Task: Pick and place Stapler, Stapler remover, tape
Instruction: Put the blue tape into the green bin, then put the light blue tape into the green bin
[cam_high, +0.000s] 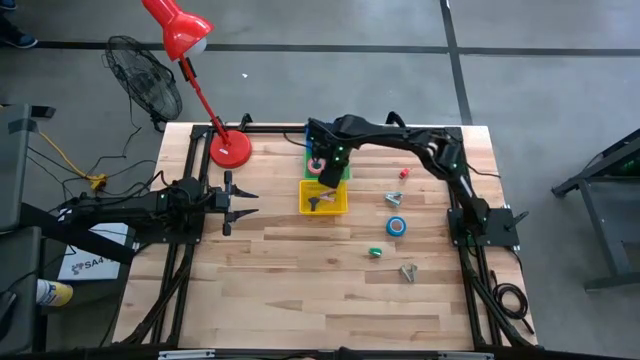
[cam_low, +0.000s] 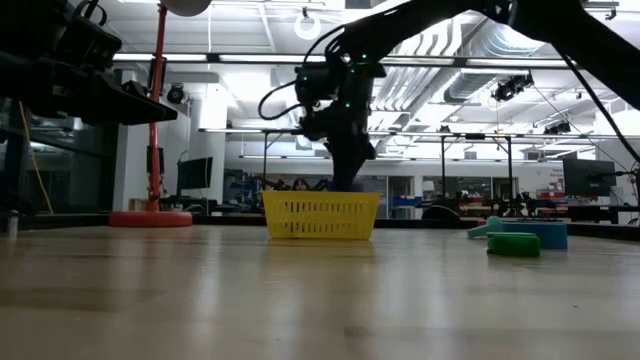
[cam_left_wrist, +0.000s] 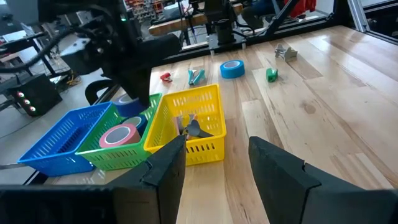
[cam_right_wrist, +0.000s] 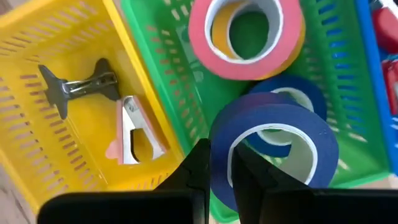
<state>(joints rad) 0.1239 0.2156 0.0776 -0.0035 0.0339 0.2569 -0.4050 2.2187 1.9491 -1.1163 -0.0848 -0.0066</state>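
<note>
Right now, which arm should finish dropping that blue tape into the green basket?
Right. The right gripper is already pinching the blue tape roll over the green basket. The left gripper waits open, away from the baskets.

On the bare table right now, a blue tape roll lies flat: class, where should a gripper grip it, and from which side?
Come from straight above. The blue tape roll lies flat with its open centre facing up, so put one finger inside the hole and one outside, pinching the ring's wall.
</note>
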